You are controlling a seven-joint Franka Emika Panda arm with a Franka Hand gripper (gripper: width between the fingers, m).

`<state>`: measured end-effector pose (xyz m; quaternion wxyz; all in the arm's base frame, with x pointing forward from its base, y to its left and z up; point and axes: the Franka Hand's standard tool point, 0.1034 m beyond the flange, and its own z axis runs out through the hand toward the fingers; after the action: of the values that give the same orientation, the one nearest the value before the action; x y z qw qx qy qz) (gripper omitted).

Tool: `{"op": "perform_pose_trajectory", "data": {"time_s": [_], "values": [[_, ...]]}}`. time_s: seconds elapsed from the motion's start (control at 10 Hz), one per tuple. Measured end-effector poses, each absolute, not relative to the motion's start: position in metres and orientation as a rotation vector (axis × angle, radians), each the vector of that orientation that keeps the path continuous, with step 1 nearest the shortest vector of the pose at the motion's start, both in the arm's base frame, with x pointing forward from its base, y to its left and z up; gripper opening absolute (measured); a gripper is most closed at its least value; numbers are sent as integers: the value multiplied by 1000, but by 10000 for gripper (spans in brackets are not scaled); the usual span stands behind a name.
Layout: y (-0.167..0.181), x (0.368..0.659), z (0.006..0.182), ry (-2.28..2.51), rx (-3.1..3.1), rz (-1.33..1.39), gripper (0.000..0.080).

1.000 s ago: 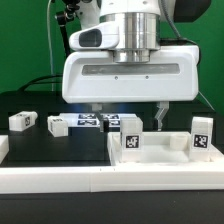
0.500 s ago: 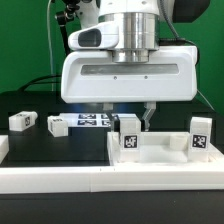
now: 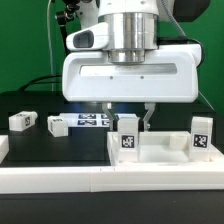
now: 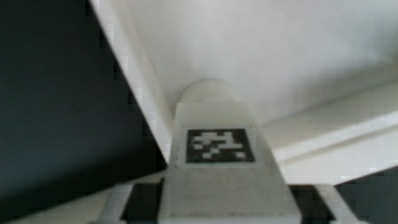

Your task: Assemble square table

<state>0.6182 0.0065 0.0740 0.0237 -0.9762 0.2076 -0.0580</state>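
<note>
White tabletop (image 3: 165,148), one; four legs (image 3: 20,121), one leg (image 3: 128,140) in gripper (image 3: 130,124).

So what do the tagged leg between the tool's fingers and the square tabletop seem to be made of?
Leg: likely matte white plastic, smooth with a rounded end; its black-and-white tag looks printed.
Tabletop: seemingly the same matte white plastic, with a moulded-looking raised rim.
Too blurry to say more.
</note>
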Motion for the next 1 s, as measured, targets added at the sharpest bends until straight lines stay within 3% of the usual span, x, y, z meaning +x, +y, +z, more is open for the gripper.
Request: {"op": "perform_pose_trajectory", "data": {"time_s": [1.0], "values": [[10, 615, 74, 1795, -2459, -18, 290]]}}
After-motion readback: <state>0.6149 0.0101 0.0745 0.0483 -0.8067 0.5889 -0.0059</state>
